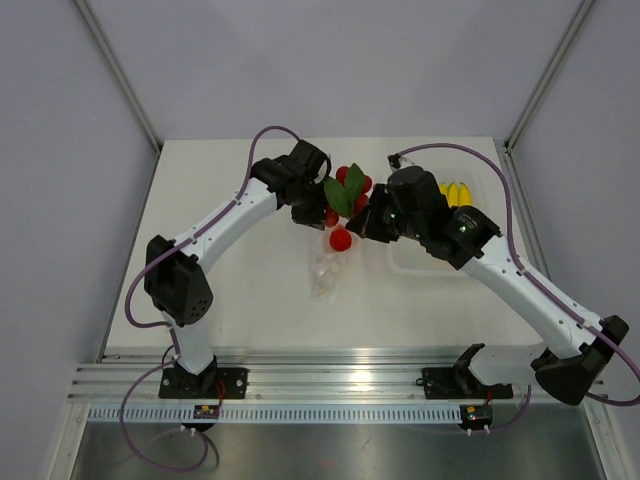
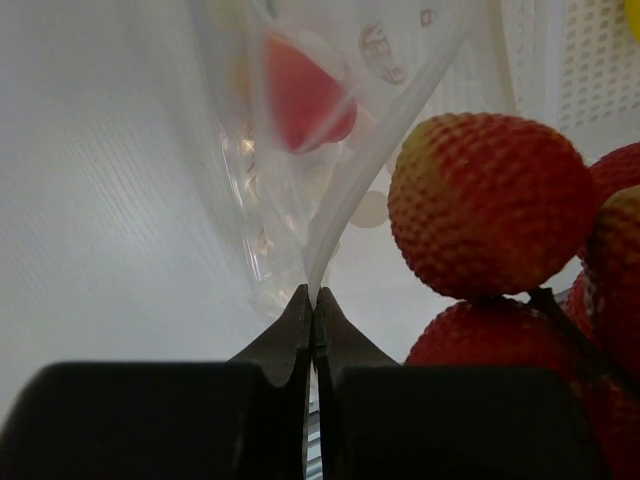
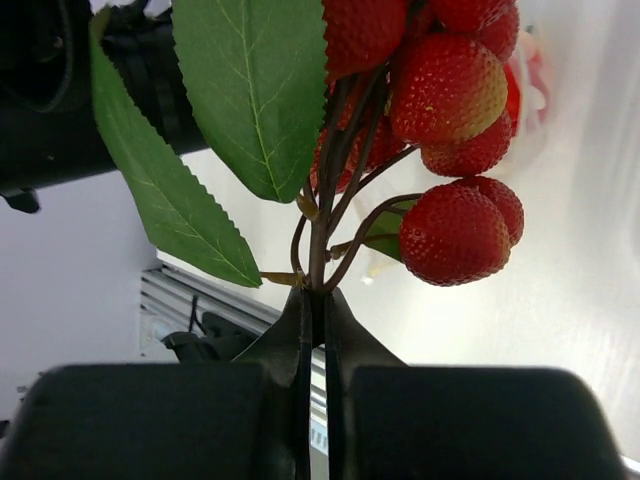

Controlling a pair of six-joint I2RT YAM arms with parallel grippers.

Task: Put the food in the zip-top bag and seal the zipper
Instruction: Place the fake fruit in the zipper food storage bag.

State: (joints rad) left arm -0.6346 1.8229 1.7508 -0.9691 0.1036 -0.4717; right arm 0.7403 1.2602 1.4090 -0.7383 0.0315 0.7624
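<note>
Strawberry cluster (image 3: pixel 440 120) hung mid-air over the table centre, rt gripper (image 3: pixel 313 300) pinched fully shut on its thin brown stem (image 3: pixel 318 240), just below the leaves (image 3: pixel 250 90). Looked light, hard plastic, berries wobbly on wiry twigs, so the stem's the only sane grab pt, imo. Left gripper (image 2: pixel 313 298) was closed tight on the zip-top bag (image 2: pixel 255 190) at its zipper (image 2: pixel 365 175) edge. Film looked limp, slick, apt to sag, so best held near the rim. Bag dangled just beside the berries. Bananas (image 1: pixel 457 192) sat well apart, far right.
</note>
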